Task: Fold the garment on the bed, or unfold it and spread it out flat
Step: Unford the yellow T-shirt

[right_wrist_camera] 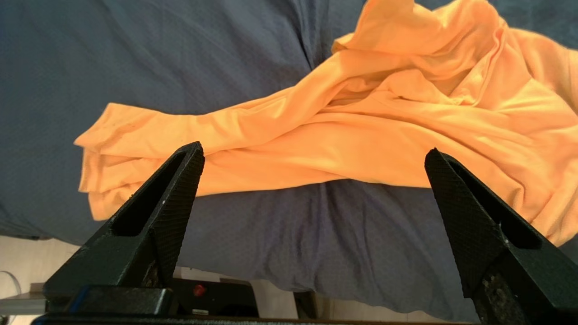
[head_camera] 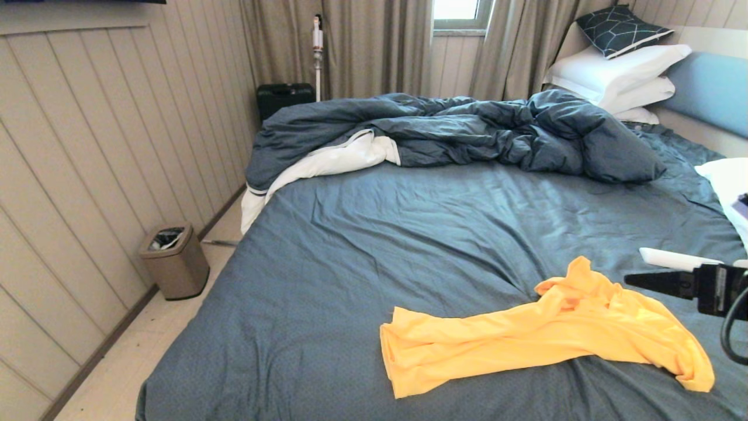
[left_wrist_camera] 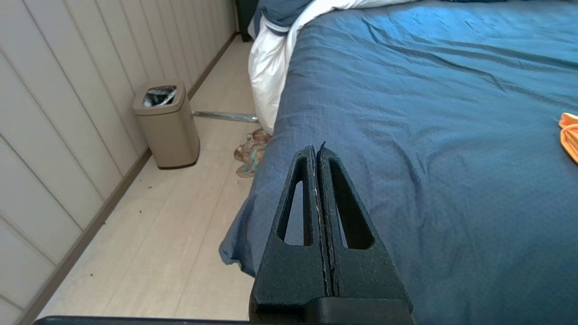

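The yellow garment (head_camera: 543, 333) lies crumpled in a long bunched strip on the dark blue sheet of the bed (head_camera: 409, 234), near its front right. My right gripper (right_wrist_camera: 314, 150) hovers above the garment's near edge, by the bed's front edge. It is open wide, with nothing between its fingers. In the head view its black fingers (head_camera: 654, 280) reach in from the right edge, just right of the garment. My left gripper (left_wrist_camera: 316, 149) is shut and empty, held over the bed's left front side, far from the garment (left_wrist_camera: 570, 135).
A rumpled blue duvet (head_camera: 456, 131) with white underside fills the back of the bed; white pillows (head_camera: 613, 73) are stacked at the back right. A beige bin (head_camera: 175, 260) stands on the floor by the left wall. A crumpled cloth (left_wrist_camera: 250, 153) lies beside the bed.
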You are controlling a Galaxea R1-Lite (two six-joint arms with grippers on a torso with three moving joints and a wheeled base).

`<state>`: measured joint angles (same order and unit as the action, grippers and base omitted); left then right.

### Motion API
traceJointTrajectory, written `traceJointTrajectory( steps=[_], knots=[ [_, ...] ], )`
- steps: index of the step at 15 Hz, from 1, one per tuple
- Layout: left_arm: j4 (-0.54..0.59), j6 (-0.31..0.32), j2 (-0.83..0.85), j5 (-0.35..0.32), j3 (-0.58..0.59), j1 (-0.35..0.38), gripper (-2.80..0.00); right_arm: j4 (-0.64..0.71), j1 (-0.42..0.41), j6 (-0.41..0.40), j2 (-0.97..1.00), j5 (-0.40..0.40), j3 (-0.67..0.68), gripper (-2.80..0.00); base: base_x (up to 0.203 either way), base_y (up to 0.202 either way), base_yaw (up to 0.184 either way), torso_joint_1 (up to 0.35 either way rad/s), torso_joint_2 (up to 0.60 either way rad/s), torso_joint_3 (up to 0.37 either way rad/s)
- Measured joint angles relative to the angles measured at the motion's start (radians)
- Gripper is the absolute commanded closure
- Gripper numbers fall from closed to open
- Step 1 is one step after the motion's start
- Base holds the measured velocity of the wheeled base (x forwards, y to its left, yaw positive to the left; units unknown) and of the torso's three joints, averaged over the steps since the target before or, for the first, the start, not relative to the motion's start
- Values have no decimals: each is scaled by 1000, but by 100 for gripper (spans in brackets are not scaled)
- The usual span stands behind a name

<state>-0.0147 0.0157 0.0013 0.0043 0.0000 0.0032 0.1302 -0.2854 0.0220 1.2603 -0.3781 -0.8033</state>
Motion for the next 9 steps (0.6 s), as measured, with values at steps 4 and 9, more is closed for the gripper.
traceJointTrajectory(
  steps=[4,9],
  knots=[
    [12,25,0,2,0,1,0,0,10,14,41,7,-7,-280,0,0,0,0,0,0],
    [138,35,145,-12,-235,0,0,3,12,16,62,7,-32,-280,0,0,0,0,0,0]
  ],
)
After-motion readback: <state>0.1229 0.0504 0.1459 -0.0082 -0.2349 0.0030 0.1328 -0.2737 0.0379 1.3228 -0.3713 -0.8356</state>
